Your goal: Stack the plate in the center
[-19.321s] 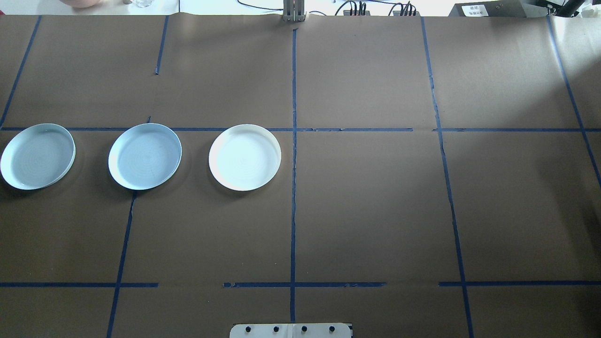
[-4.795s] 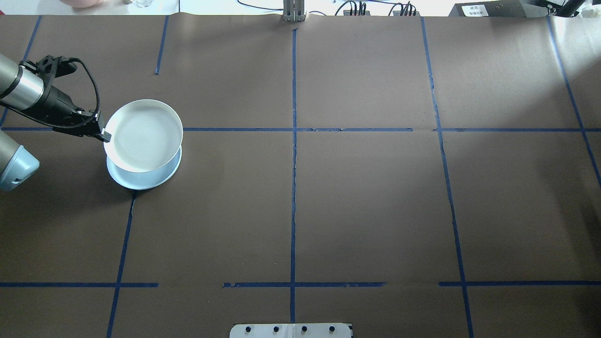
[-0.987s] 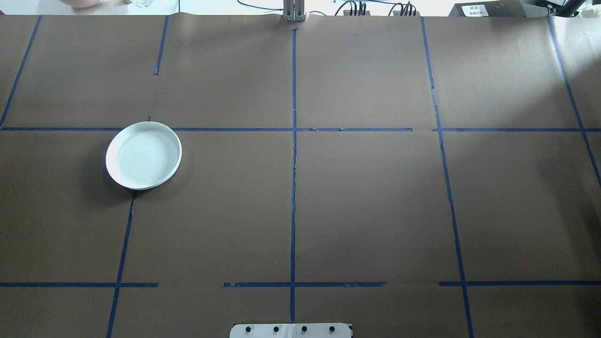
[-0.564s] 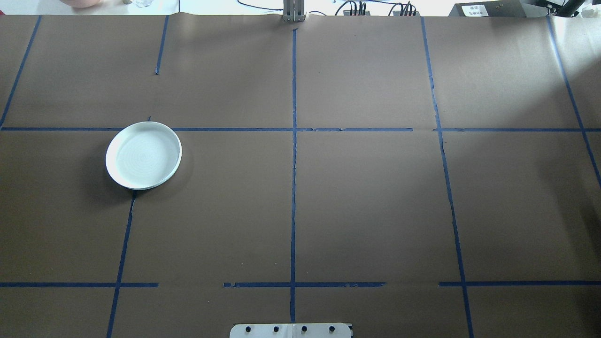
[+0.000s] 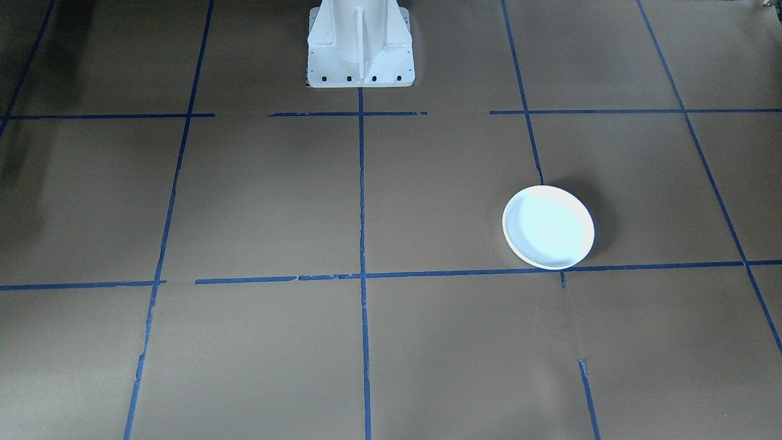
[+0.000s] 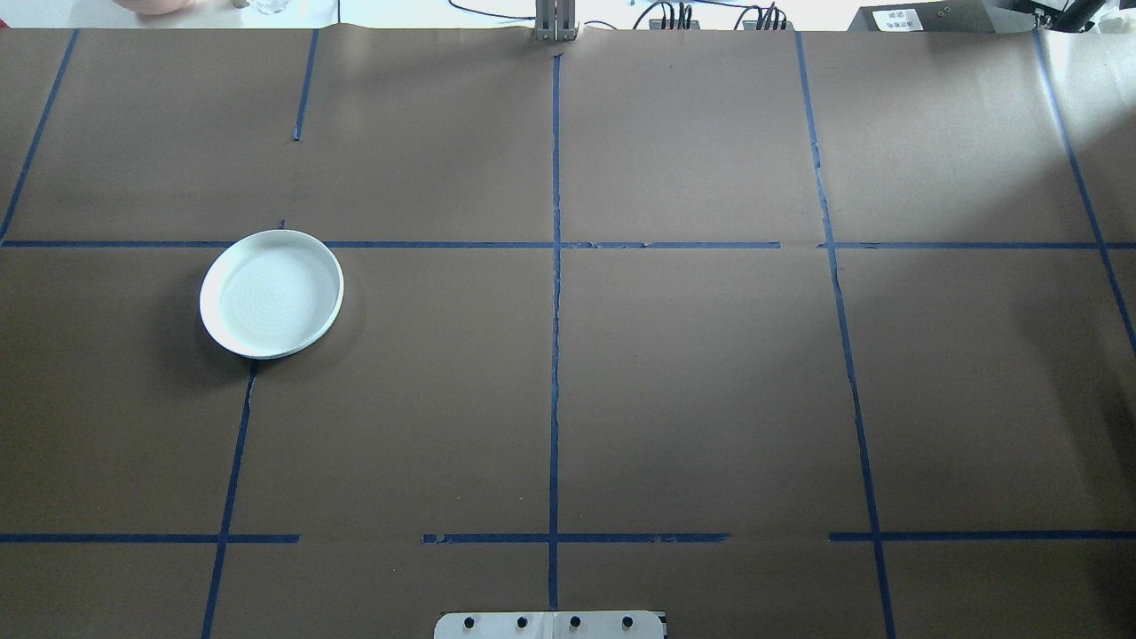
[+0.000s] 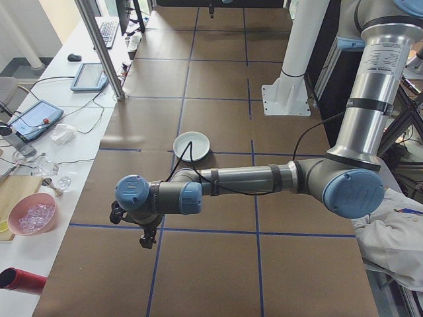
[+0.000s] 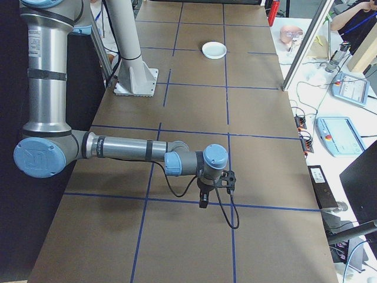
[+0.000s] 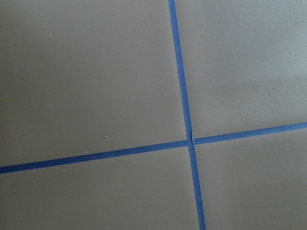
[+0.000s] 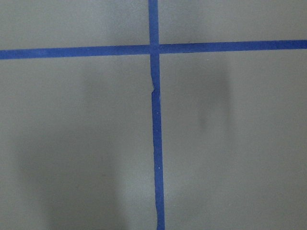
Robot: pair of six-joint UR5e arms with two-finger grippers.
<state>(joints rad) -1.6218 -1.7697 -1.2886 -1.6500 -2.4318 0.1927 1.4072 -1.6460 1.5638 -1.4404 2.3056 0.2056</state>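
— Where, the stack of plates [image 6: 271,294]?
— On the brown-papered table [image 6: 692,382], left half, nearer the far edge than the robot's, touching a blue tape line [image 6: 444,244]. Perhaps several nested; only a lower rim peeks out.
— Left gripper [image 7: 147,239]? Right gripper [image 8: 203,200]?
— Over the table ends, well apart from the stack. Spread or pressed together: cannot tell.

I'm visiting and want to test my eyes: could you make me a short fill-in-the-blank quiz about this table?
1. The stack of round white plates sits on brown paper marked with ___ tape lines.
2. In the overhead view the stack lies in the table's ___ half.
3. The number of grippers touching the stack is ___.

Missing words: blue; left; zero
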